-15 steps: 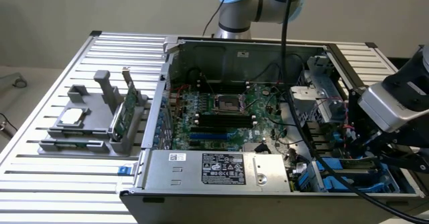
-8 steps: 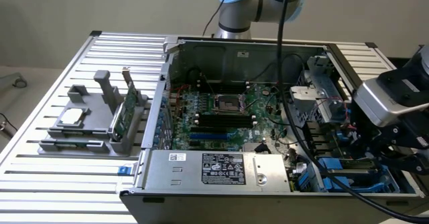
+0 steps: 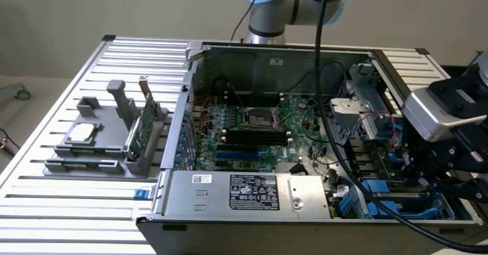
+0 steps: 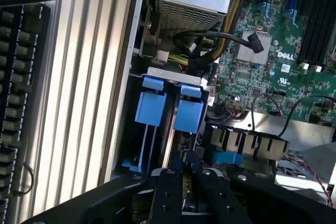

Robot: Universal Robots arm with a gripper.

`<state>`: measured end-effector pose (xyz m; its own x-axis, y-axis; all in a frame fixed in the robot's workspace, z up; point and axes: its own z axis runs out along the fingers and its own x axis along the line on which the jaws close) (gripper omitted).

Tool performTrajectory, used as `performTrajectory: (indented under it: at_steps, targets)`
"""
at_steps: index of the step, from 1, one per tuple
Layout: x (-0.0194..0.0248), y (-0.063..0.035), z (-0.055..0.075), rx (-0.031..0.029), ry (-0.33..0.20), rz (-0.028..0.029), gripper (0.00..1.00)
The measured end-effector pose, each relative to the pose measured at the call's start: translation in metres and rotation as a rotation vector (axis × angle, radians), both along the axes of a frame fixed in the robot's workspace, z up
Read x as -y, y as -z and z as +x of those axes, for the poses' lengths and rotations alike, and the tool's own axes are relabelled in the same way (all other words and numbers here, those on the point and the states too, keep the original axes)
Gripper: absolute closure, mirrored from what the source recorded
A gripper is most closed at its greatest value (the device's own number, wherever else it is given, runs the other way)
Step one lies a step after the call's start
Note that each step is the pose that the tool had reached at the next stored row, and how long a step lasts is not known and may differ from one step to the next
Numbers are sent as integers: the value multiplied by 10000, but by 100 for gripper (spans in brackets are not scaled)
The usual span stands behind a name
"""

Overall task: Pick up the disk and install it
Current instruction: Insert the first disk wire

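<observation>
Disk (image 4: 152, 109) stands on edge in the drive bay at the corner of the case (image 3: 275, 66), toward the exterior view's right. Its bright blue plastic carrier shows two smooth, squared tabs on either side of a thin silver-grey metal edge. The gripper (image 4: 185, 176) hangs right over it, black fingers (image 4: 167, 192) drawn nearly together and seemingly pinching the disk's rim. Seating it well probably means keeping the carrier square to the sheet-metal slot, pressing straight along the rails, and avoiding the glossy black cables (image 4: 210, 38) and green motherboard (image 4: 273, 72) alongside.
</observation>
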<state>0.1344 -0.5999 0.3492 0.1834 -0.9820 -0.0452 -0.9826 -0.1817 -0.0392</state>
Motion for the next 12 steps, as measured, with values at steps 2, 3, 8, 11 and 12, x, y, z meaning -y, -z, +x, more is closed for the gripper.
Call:
performTrajectory:
  at_steps: [2, 3, 8, 11, 12]
  targets:
    - [-8, 2, 7, 0, 83, -61, 83]
    - [-14, 3, 12, 0, 124, -75, 83]
    - [-36, 8, 45, -1, 427, -89, 83]
    - [-44, 12, 67, 0, 581, -149, 83]
    - [-44, 14, 70, 0, 634, -180, 83]
